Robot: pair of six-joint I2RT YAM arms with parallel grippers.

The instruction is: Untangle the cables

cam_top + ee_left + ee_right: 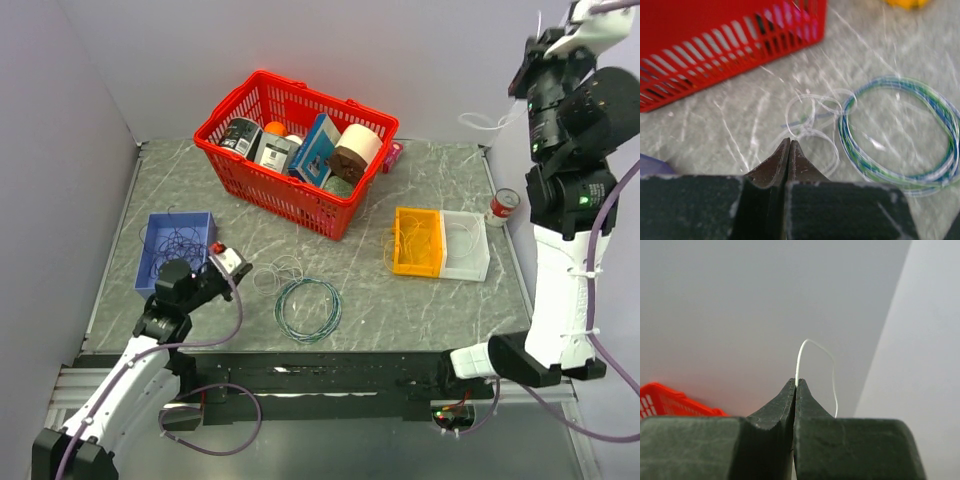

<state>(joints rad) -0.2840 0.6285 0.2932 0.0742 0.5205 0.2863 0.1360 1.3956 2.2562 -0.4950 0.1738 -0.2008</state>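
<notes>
Grey marbled table (430, 300), plain grey walls behind.

Your left gripper (789, 144) has its jaws pressed fully together with nothing pinched. The tip is low over the table at bottom centre of its wrist view. Just past the tip are the pale wire loops (810, 116), a scribble of thin whitish strands with one bluish strand through it. Can't tell whether the tip touches them. On their right they meet the teal-green cable ring (847, 140), which lies flat. The red basket (715, 40) fills the upper left, close behind the loops.

Overhead view: the blue tray (200, 222) is at centre left, just above and left of that gripper, with dark thin wires (170, 243) inside. The basket is at upper centre, packed with cans, boxes and a roll. A yellow-and-clear box (465, 262) is right of centre, with a can (505, 205) at its upper right.

Your right gripper (795, 383) is raised high off the table. Its jaws are closed on a white wire (806, 340), which arcs up from the tips and drops to the right. Only wall is behind it, with the basket corner at lower left.
</notes>
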